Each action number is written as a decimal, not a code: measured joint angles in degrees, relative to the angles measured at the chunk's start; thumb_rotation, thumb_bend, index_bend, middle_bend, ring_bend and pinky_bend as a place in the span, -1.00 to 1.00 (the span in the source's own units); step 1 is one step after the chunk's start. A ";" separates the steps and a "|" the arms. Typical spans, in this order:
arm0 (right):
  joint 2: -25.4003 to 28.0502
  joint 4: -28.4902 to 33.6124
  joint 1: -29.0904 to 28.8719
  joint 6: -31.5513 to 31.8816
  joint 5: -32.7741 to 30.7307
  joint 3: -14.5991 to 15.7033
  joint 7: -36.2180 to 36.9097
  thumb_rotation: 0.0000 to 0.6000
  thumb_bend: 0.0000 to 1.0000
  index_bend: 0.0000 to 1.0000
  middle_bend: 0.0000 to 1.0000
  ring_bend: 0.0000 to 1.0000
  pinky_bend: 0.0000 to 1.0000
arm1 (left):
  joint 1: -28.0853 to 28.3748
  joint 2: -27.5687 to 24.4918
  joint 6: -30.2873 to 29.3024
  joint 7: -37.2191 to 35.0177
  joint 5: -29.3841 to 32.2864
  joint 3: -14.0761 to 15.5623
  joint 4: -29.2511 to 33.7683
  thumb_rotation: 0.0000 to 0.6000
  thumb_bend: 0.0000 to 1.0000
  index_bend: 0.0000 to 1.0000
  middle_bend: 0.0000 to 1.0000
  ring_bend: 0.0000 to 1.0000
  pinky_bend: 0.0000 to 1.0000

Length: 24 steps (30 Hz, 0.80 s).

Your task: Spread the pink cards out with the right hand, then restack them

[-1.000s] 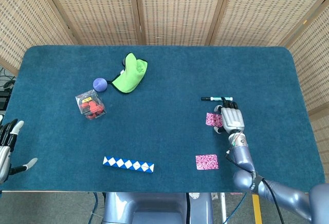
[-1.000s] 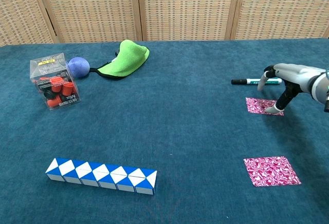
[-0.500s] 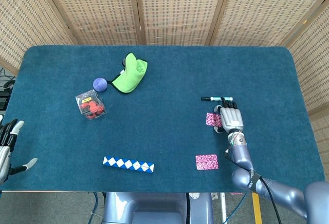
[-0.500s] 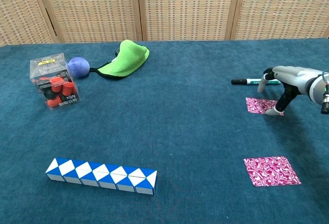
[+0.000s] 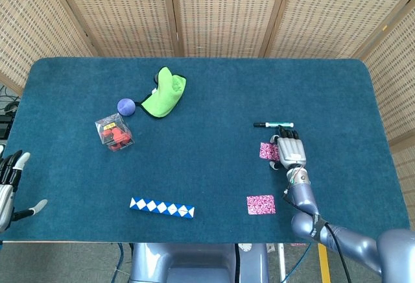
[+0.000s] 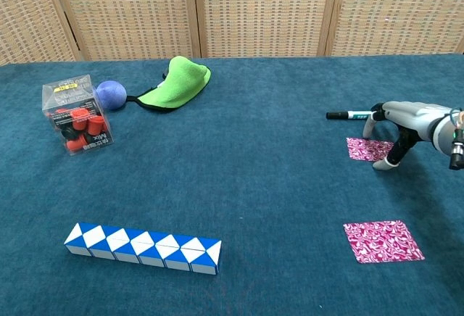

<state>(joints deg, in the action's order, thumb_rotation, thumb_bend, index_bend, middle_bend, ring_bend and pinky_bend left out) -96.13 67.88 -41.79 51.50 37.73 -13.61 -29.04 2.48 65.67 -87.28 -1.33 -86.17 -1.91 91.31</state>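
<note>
Head view shows 2 pink cards lying apart on the blue table (image 5: 214,88). The far pink card (image 5: 266,150) sits just near of a green-and-black marker pen (image 5: 273,125), and the near pink card (image 5: 260,204) lies close to the table's near edge, directly below the first. The right hand (image 5: 291,150) rests palm down at the far card's right edge, fingers pointing away toward the pen. In the chest view the right hand (image 6: 397,124) arches over that card (image 6: 368,148), its fingertips (image 6: 389,162) down at the card's far and near edges; it grasps nothing. The near card (image 6: 383,240) lies flat, well apart from the hand.

At the far left edge the left hand (image 5: 9,182) hovers with fingers spread, holding nothing.

Elsewhere on the left half sit a green cloth (image 5: 165,92), a purple ball (image 5: 126,106) just beside it, a clear box of red pieces (image 5: 115,133), and a blue-and-white snake puzzle (image 5: 161,208) lying straight near the front edge.
</note>
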 measured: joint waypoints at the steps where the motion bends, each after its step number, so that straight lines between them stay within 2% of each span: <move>1: -0.12 -0.32 -0.02 -0.13 0.02 0.02 0.13 1.00 -0.48 -0.44 -1.00 -1.00 -1.00 | 0.00 0.03 -0.01 0.02 0.03 -0.02 0.00 1.00 -1.00 -1.00 -1.00 -1.00 -1.00; 5: -0.45 -1.35 -0.06 -0.65 0.18 0.02 0.70 1.00 -0.48 -0.40 -1.00 -1.00 -1.00 | -0.02 0.07 -0.05 0.15 0.07 -0.05 0.06 1.00 -1.00 -1.00 -1.00 -1.00 -1.00; 12: -1.01 -2.78 0.06 -1.38 0.63 0.09 1.70 1.00 -0.48 -0.01 -1.00 -1.00 -1.00 | -0.03 0.13 -0.08 0.38 0.16 -0.09 0.13 1.00 -1.00 -1.00 -1.00 -1.00 -1.00; 15: -0.96 -2.65 0.20 -1.79 0.79 0.00 2.47 1.00 -0.40 0.10 -1.00 -1.00 -1.00 | -0.04 0.15 -0.07 0.46 0.21 -0.10 0.14 1.00 -1.00 -1.00 -1.00 -1.00 -1.00; 24: -0.47 -1.88 0.38 -1.73 1.46 -0.09 3.00 1.00 -0.38 0.17 -0.97 -1.00 -1.00 | -0.04 0.12 -0.05 0.56 0.25 -0.11 0.20 1.00 -1.00 -1.00 -1.00 -1.00 -1.00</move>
<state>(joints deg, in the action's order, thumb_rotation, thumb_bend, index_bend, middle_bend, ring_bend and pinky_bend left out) -96.60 66.00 -41.41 49.77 39.19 -13.71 -26.04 2.44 65.79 -87.33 -0.76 -85.92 -2.02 91.51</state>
